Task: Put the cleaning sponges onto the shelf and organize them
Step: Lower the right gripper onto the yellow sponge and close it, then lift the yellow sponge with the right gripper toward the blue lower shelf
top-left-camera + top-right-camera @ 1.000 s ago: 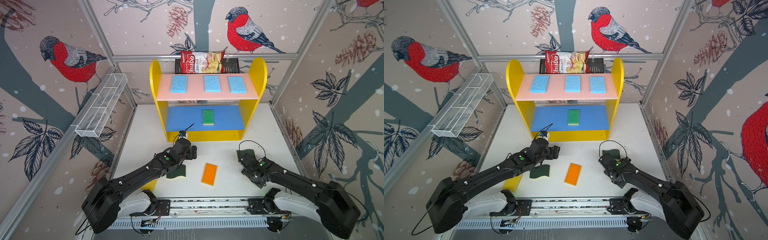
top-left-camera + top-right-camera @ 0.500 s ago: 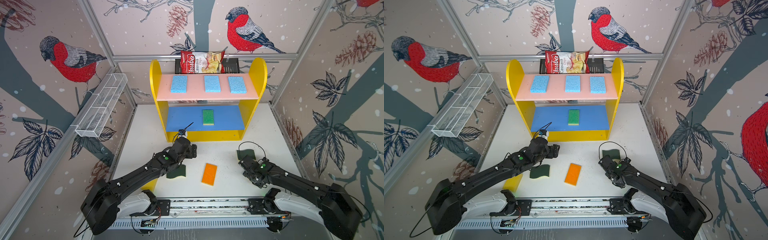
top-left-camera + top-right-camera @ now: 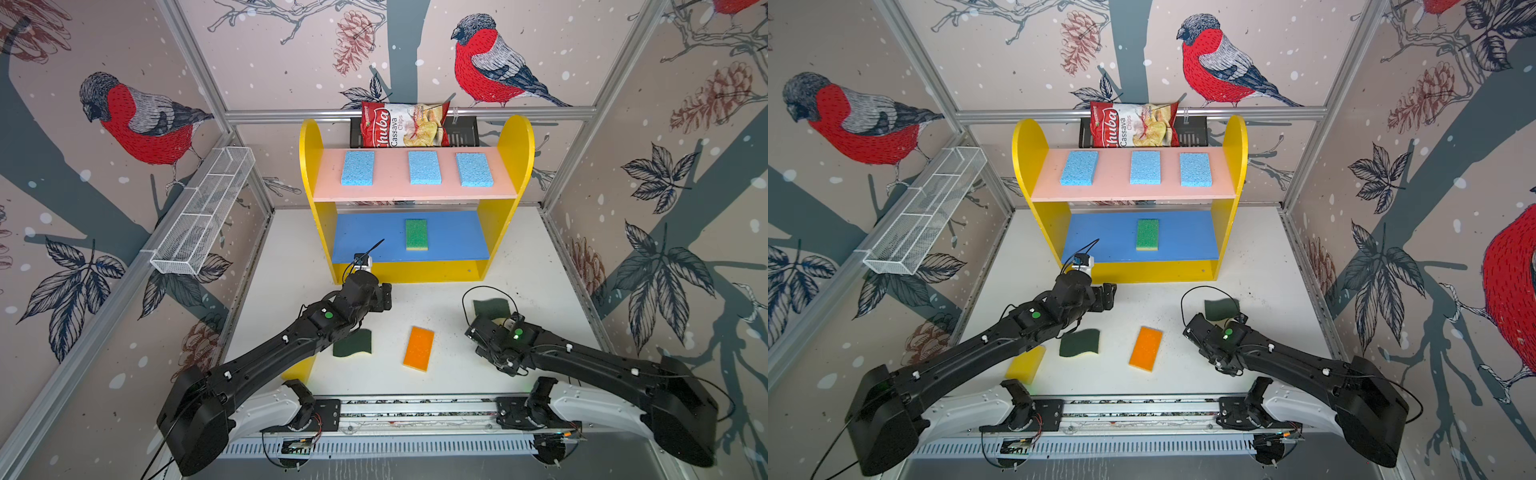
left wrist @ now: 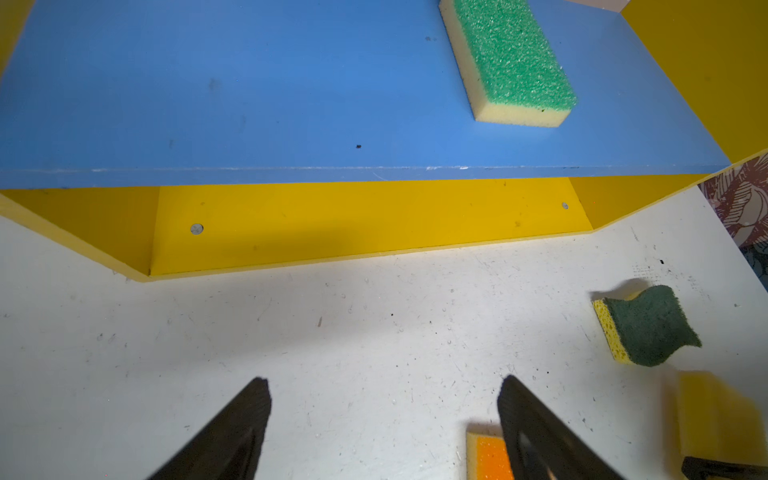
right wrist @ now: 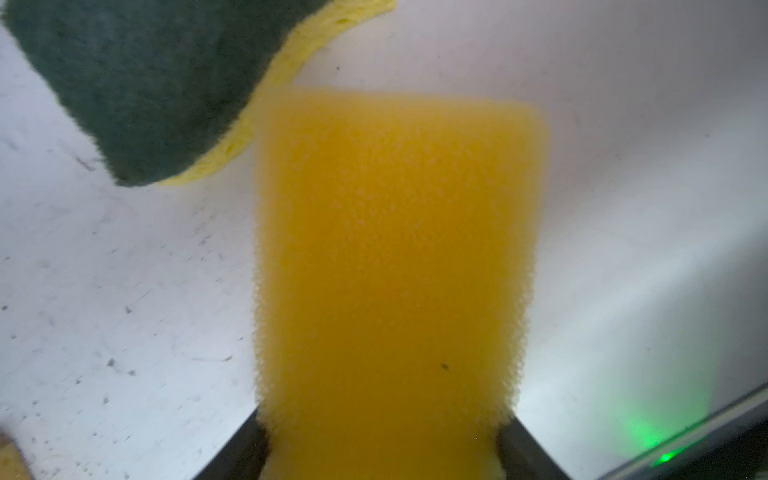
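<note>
The shelf holds three light blue sponges on its pink board and a green-topped sponge on the blue board. An orange-topped sponge lies on the white table between two wavy dark green sponges. One yellow sponge lies partly under the left arm. My left gripper hangs open over bare table in front of the shelf. My right gripper is shut on a second yellow sponge, just short of the right-hand wavy sponge.
A red chips bag sits in a black rack behind the shelf. A white wire basket hangs on the left wall. Patterned walls close in both sides, and the arms' rail runs along the table's front edge.
My right gripper's jaws have narrowed onto the yellow sponge, and that arm has shifted slightly toward the middle of the table. The left arm has hardly moved.
</note>
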Robot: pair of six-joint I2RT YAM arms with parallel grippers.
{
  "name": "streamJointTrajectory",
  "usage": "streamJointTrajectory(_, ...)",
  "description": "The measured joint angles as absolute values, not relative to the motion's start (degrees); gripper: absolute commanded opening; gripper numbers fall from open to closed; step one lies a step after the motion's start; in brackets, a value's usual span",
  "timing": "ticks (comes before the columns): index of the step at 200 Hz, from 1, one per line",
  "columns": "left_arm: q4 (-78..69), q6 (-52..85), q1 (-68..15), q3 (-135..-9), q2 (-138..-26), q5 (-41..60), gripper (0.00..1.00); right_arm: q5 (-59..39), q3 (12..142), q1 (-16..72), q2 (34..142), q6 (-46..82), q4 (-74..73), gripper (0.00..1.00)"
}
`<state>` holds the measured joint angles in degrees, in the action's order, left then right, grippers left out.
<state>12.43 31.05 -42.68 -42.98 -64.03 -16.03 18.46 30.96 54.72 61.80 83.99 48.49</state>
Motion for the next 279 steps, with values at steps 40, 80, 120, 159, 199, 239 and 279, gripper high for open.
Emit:
streamJointTrajectory(40,12.93,31.05,-42.61,-43.70,-63.66,-16.91,0.86,21.69,35.53,57.84,61.84,82.41,50.63,0.63)
streamJointTrajectory(80,13.19,31.07,-42.61,-43.75,-63.35,-17.19,0.86,24.18,40.23,59.07,61.93,74.91,51.44,0.64)
streamJointTrajectory(120,13.80,31.31,-42.61,-43.94,-62.81,-17.67,0.86,26.79,46.41,59.11,63.00,62.70,49.34,0.66)
streamJointTrajectory(159,14.33,31.68,-42.61,-43.97,-62.19,-18.24,0.86,29.36,50.37,57.63,64.55,53.60,46.85,0.64)
streamJointTrajectory(199,14.44,32.05,-42.61,-43.97,-61.98,-18.48,0.85,29.98,54.48,54.43,66.41,46.59,43.20,0.63)
streamJointTrajectory(239,14.70,32.56,-42.61,-43.97,-61.69,-18.96,0.85,30.04,57.39,49.84,69.30,39.46,39.88,0.62)
streamJointTrajectory(279,15.88,32.16,-42.61,-43.83,-60.16,-20.05,0.85,30.37,58.24,47.48,71.37,33.01,35.16,0.62)
